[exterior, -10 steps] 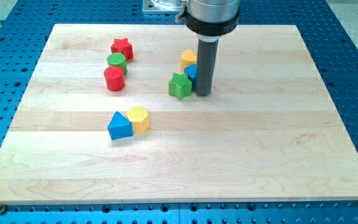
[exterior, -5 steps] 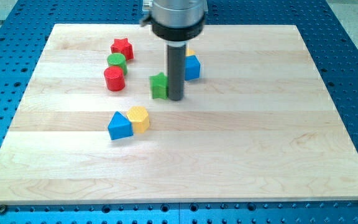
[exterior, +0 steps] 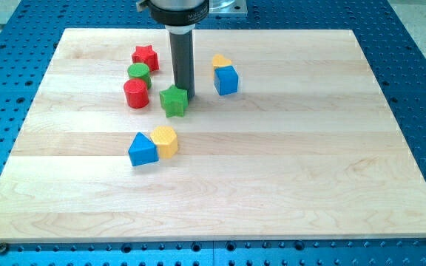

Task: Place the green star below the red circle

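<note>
Touching green star (exterior: 173, 101), seemingly: my tip (exterior: 183, 99), near red circle (exterior: 135, 94).

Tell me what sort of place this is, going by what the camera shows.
Probably a robotics lab bench. A wooden board lies on a blue perforated table, as used for mounting test rigs. Small coloured blocks such as the green star and red circle lie scattered, with my tip beside the star.
</note>
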{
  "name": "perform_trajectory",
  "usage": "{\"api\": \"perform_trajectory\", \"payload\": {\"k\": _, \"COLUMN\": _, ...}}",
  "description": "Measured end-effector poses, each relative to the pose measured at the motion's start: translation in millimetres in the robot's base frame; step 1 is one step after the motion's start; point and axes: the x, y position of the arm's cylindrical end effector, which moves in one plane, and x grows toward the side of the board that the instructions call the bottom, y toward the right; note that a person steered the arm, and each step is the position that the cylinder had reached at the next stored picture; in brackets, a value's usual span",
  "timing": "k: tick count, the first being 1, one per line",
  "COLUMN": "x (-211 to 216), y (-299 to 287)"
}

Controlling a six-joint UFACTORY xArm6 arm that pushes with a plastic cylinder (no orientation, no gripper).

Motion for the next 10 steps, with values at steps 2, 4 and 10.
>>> {"api": "perform_trajectory", "payload": {"k": 2, "x": 18.5, "y": 36.4}}
{"api": "perform_trajectory", "payload": {"k": 4, "x": 29.0, "y": -7.1}}
{"api": "perform_trajectory", "payload": {"k": 10, "x": 52.0, "y": -59.6}}
